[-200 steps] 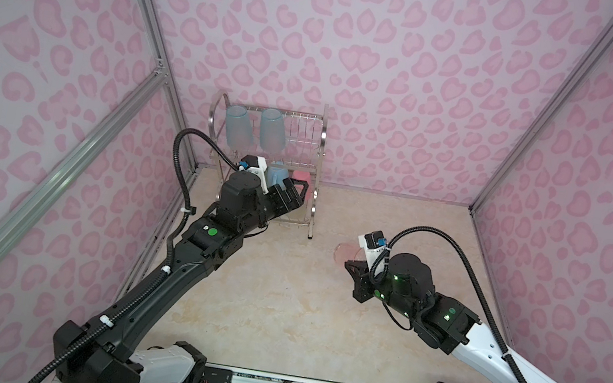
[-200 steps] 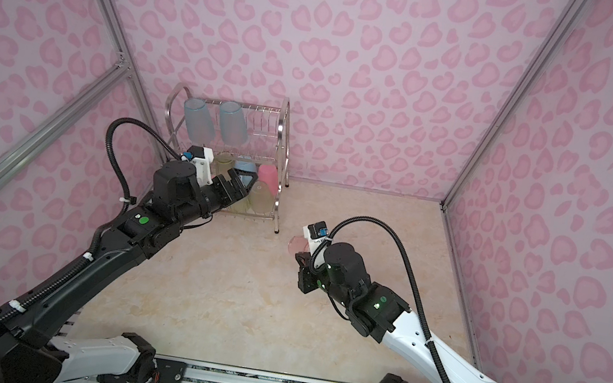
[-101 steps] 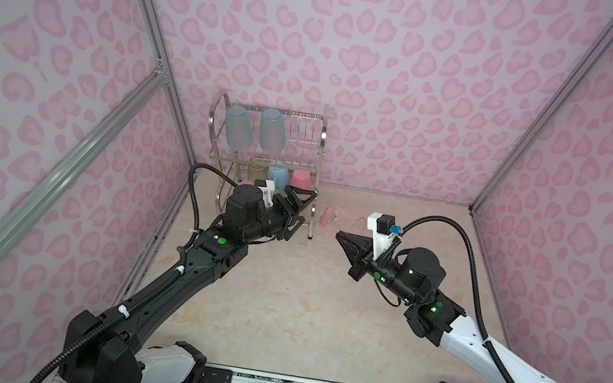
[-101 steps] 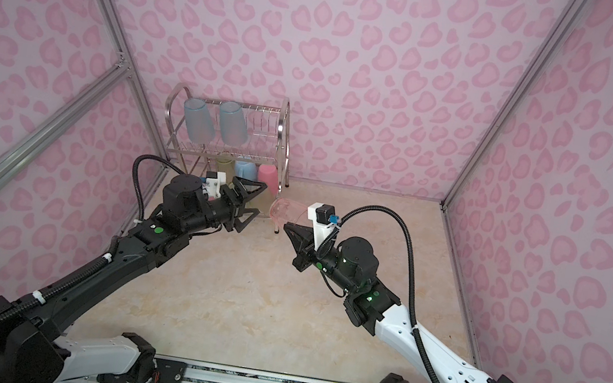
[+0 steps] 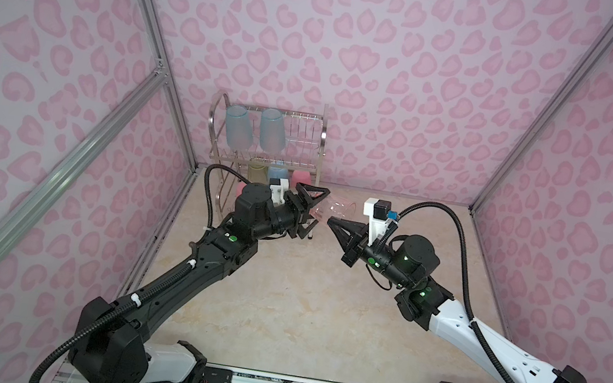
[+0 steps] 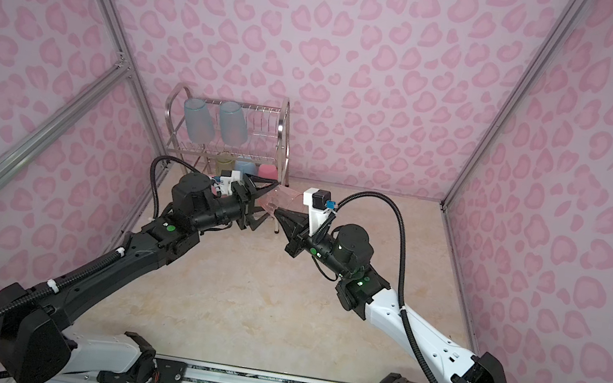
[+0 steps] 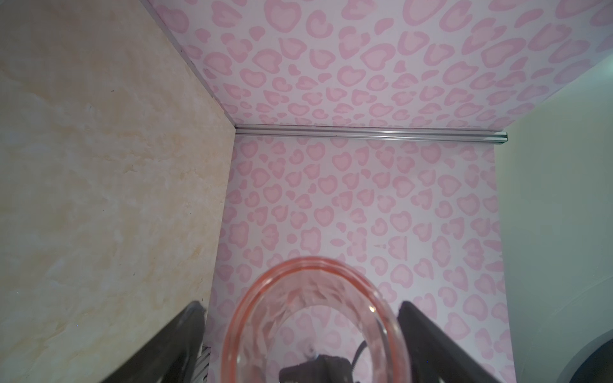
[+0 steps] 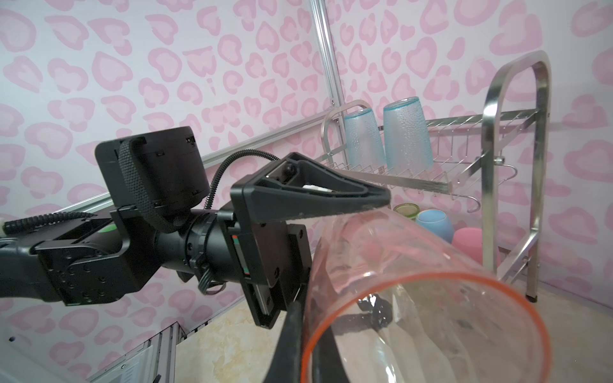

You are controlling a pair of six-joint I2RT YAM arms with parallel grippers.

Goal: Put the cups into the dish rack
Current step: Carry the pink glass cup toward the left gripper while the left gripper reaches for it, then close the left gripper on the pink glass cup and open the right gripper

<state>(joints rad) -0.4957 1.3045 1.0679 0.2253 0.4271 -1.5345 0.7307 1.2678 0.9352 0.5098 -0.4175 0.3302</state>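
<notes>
The clear peach cup (image 5: 337,209) (image 6: 281,198) (image 8: 431,291) hangs sideways in the air in front of the dish rack (image 5: 323,136) (image 6: 284,129) (image 8: 517,99). My right gripper (image 5: 330,222) (image 6: 279,211) (image 8: 306,335) is shut on the cup's orange rim, one finger inside and one outside. My left gripper (image 5: 311,209) (image 6: 257,202) (image 7: 303,331) is open and straddles the cup (image 7: 252,298) from the base end; its upper finger (image 8: 315,199) lies along the cup's top. Two teal cups (image 5: 238,128) (image 5: 273,130) stand upside down on the rack's upper tier.
On the rack's lower tier sit a green cup (image 5: 257,171), a blue one (image 5: 278,173) and a pink one (image 5: 302,178). Another pink cup (image 5: 239,190) shows behind my left arm. Pink patterned walls enclose the beige table (image 5: 298,305) on three sides.
My right gripper lifted the peach cup off the table and carried it toward the rack. My left gripper pulled back from the rack and now stands around the cup, narrowing a little.
</notes>
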